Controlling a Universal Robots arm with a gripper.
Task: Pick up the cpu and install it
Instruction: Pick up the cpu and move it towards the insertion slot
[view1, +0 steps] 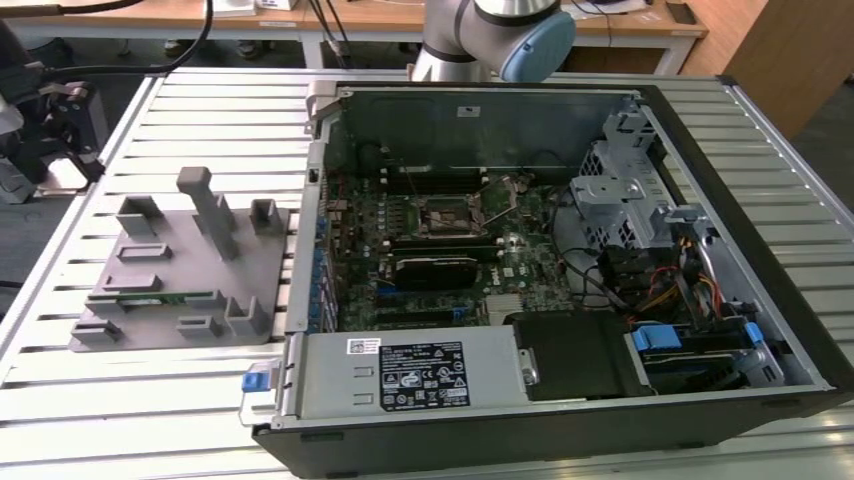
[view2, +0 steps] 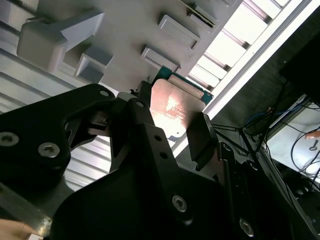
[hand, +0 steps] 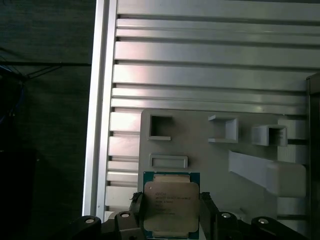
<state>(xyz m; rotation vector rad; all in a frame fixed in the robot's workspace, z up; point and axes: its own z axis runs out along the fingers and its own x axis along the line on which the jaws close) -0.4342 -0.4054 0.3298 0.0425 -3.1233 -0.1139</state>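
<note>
A slatted aluminium table (view1: 200, 100) carried an open computer case (view1: 467, 140); just beside it, on the exterior view's left, sat a grey fixture tray (view1: 174, 275) with raised blocks; a green memory stick (view1: 150, 297) lay in the tray. Inside the case were a motherboard (view1: 521, 265), a labelled power supply (view1: 400, 375), a metal drive cage (view1: 621, 190) and coloured cables (view1: 667, 290).

Holds the cpu (view2: 172, 107), shiny top catching light, between black jaws near the grey holder (view2: 125, 25) on the slatted bench (view2: 245, 25).

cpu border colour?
The cpu has a teal-green border around its silver-grey top; clearest in the first wrist view.
</note>
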